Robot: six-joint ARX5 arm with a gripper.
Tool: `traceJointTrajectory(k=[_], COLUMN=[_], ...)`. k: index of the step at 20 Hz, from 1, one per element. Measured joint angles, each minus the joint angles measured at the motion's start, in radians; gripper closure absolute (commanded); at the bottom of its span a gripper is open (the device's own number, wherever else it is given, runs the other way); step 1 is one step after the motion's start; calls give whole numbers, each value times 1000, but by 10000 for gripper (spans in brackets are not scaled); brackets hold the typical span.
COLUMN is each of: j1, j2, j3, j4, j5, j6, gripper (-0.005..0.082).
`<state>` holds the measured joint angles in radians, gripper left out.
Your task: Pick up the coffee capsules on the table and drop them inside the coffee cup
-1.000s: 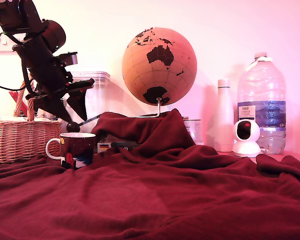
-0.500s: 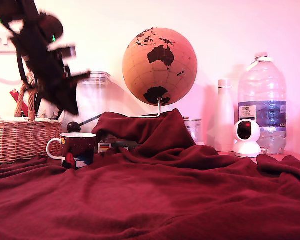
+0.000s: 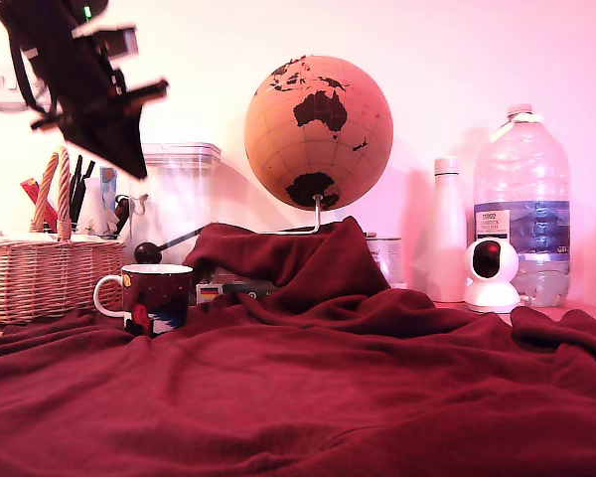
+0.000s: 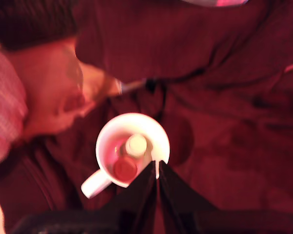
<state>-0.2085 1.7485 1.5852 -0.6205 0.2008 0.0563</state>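
Note:
The coffee cup [image 3: 154, 296], dark maroon with a white handle, stands on the red cloth of the table [image 3: 328, 397] at the exterior view's left. The wrist view looks straight down into the coffee cup [image 4: 158, 131]. Two coffee capsules lie on its white bottom, a pale one [image 4: 136, 144] and a reddish-brown one [image 4: 125, 168]. I see no capsule on the cloth. My gripper [image 3: 136, 169] hangs blurred well above the cup, in front of the clear canister. In the wrist view the gripper [image 4: 157, 169] has its dark fingers pressed together with nothing between them.
A wicker basket [image 3: 40, 273] with utensils stands behind the cup, next to a clear lidded canister [image 3: 184, 194]. A cork globe [image 3: 318, 129] rises above a cloth-draped hump [image 3: 288, 253]. At the exterior view's right are a white bottle [image 3: 445, 229], a small white camera [image 3: 490, 273] and a large water bottle [image 3: 521, 199].
The arm has lifted up and toward the exterior view's left, from just above the cup to high over it. The cup has stayed put.

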Motion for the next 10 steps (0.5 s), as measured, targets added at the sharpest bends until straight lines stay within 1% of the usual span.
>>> traceJointTrajectory(k=[3,6,10], j1=[0,0,0], j2=[-111,-222,-333], j3=[-140,-329,-570], j4=[69,194,315], j5=[0,0,0], j6=[0,0,-5], gripper=[790,790,790])
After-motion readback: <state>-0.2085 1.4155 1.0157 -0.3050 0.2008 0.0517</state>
